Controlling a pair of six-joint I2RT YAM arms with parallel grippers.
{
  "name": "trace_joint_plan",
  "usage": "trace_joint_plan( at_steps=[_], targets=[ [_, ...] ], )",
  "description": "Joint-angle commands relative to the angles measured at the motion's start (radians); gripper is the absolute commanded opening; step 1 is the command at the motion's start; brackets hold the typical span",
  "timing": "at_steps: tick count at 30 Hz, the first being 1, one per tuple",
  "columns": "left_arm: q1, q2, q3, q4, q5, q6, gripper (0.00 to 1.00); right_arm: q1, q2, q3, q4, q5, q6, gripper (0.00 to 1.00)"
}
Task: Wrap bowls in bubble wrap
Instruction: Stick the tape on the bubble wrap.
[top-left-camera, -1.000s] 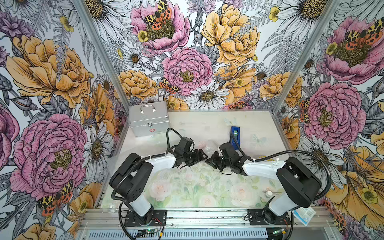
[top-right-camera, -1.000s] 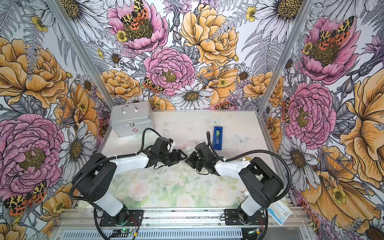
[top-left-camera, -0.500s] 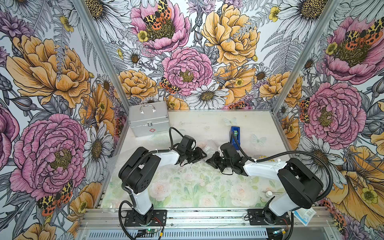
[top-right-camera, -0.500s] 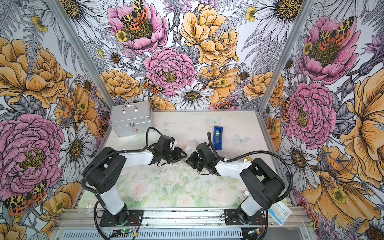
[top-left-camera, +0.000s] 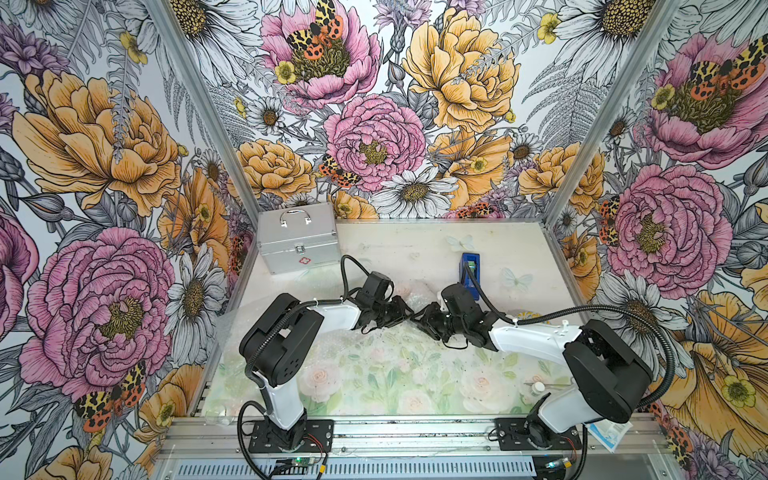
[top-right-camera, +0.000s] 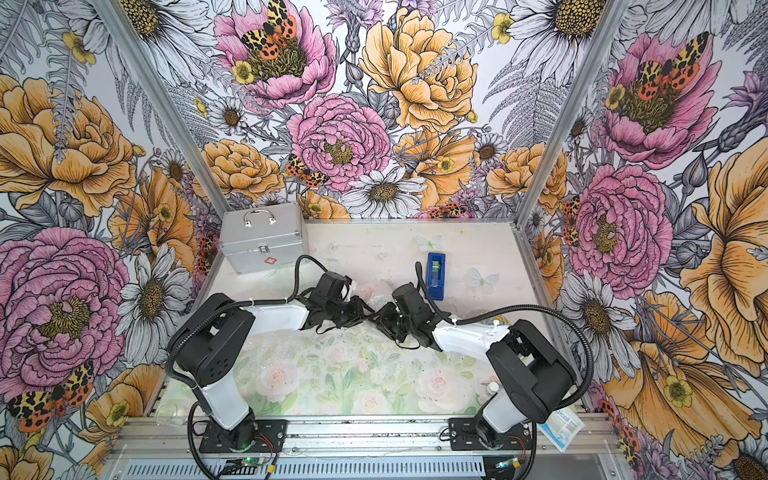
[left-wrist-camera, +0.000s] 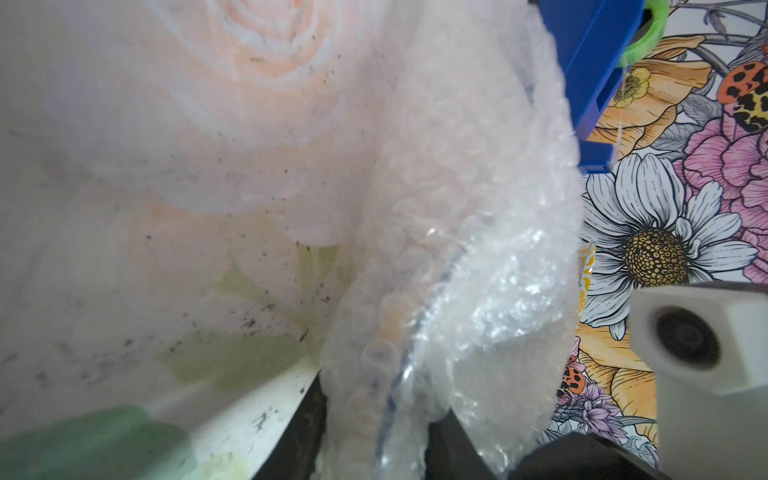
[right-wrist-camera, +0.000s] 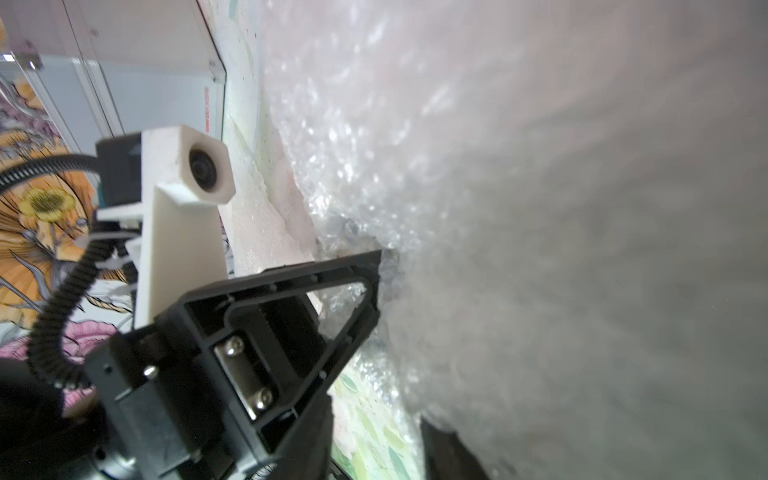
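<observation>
Wrapping stage. The left end effector (top-left-camera: 401, 314) pinches a fold of bubble wrap (left-wrist-camera: 478, 249), bundled mid-way across the bench (top-left-camera: 395, 249). A faint blue rim suggests 1 bowl (left-wrist-camera: 419, 316) inside. The right end effector (top-left-camera: 422, 321) sits beside the bundle; it is partly open. The wrap is probably light, soft and slippery, so grip gathered folds. The bowl is likely rigid and fragile, so avoid squeezing.

We see three walls (top-left-camera: 374, 124) papered with huge pink, orange and white flowers, aluminium corner posts (top-left-camera: 199, 95), and a pale rose-printed bench (top-left-camera: 399, 245), evenly lit.
</observation>
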Motion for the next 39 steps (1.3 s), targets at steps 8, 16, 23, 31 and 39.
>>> trace_joint_plan(
  at_steps=[8,16,23,31,39],
  targets=[
    [-0.019,-0.024,0.031,-0.019,-0.042,0.029,0.33,0.049,-0.121,0.145,-0.306,0.134,-0.144,0.31],
    [-0.026,-0.048,0.031,-0.022,-0.041,0.018,0.33,0.051,0.034,0.271,-0.326,0.167,-0.194,0.02],
    [-0.028,-0.049,0.027,-0.019,-0.037,0.009,0.33,0.042,0.147,0.269,-0.321,0.199,-0.203,0.00],
    [-0.026,-0.046,0.026,-0.017,-0.036,0.004,0.32,0.035,0.159,0.228,-0.300,0.222,-0.215,0.00],
    [0.008,-0.075,0.014,-0.027,-0.043,-0.055,0.40,0.036,0.181,0.218,-0.302,0.197,-0.211,0.00]
  ],
)
